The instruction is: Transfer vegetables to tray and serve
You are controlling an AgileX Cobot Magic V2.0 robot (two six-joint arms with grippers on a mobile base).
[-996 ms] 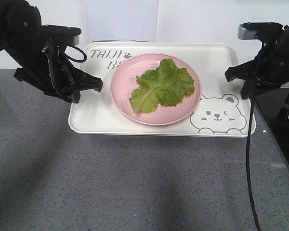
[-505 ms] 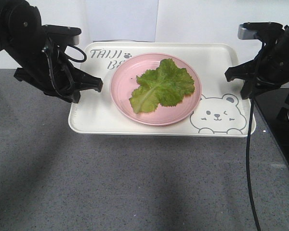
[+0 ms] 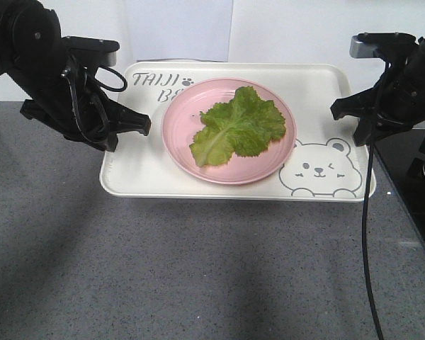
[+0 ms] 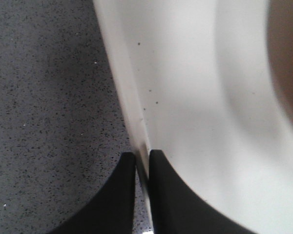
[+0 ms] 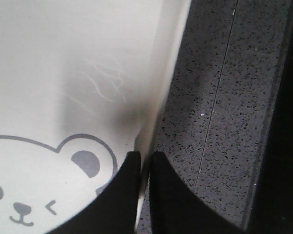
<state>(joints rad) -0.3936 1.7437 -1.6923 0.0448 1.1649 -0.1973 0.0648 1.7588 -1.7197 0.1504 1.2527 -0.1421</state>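
The vegetables, one ruffled green lettuce leaf, lie on a round pink plate that stands on the cream tray with the bear drawing. My left gripper is at the tray's left rim. In the left wrist view this gripper is shut on that rim, one finger inside it and one outside. My right gripper is at the tray's right rim. Seen from the right wrist, the right gripper is shut on the rim beside the bear's ear.
The tray is held up above a grey speckled counter. A white wall stands right behind the tray. A black glossy surface borders the counter on the right, under my right arm and its hanging cable.
Hardly anything: the tray, the plate and both grippers sit just about where they did in the front view a second ago.
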